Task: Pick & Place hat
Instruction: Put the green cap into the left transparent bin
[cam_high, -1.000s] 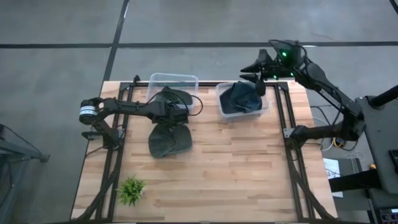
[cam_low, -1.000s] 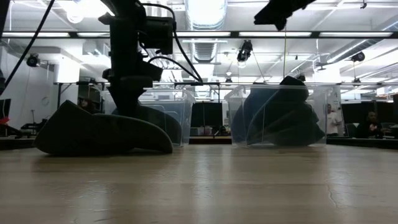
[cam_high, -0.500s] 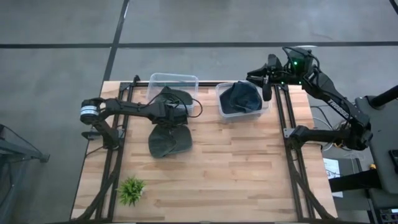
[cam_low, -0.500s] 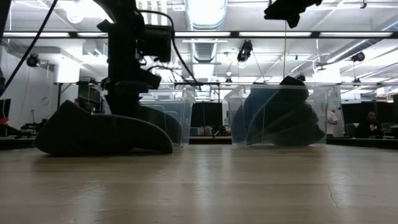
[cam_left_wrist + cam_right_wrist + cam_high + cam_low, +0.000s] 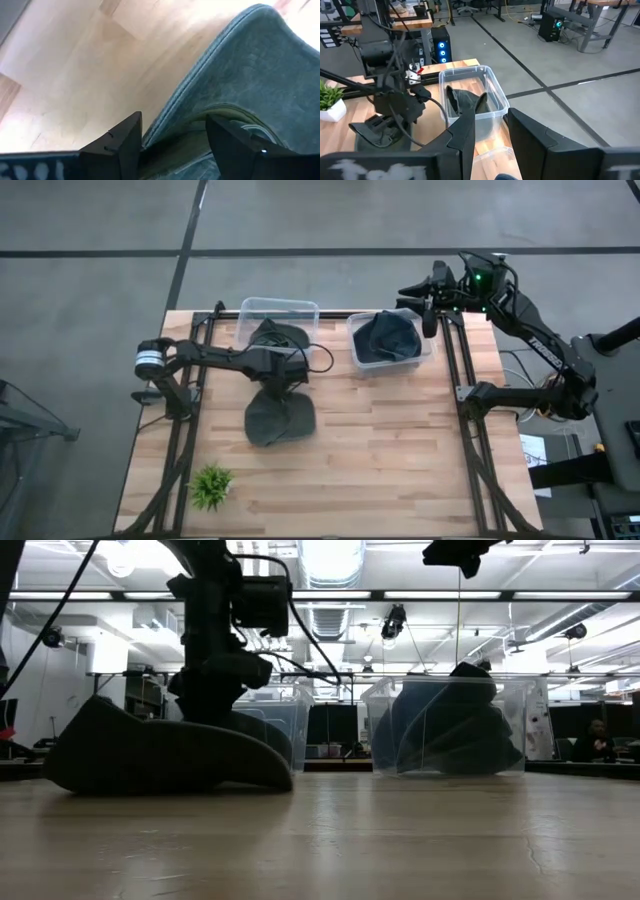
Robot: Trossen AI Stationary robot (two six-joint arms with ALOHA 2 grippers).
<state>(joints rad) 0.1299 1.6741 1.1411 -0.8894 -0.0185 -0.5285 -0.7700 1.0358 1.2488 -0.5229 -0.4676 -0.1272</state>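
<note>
My left gripper (image 5: 283, 375) is parted at the hat (image 5: 279, 417) lying on the table (image 5: 400, 460) near its middle, in front of the far-edge bins. My right gripper (image 5: 425, 308) hangs parted over the far edge.

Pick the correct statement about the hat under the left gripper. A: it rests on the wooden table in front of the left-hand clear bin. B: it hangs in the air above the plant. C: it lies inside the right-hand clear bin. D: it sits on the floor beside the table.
A: the high view shows the hat flat on the table, beside the left bin, with the left gripper at its edge.
</note>
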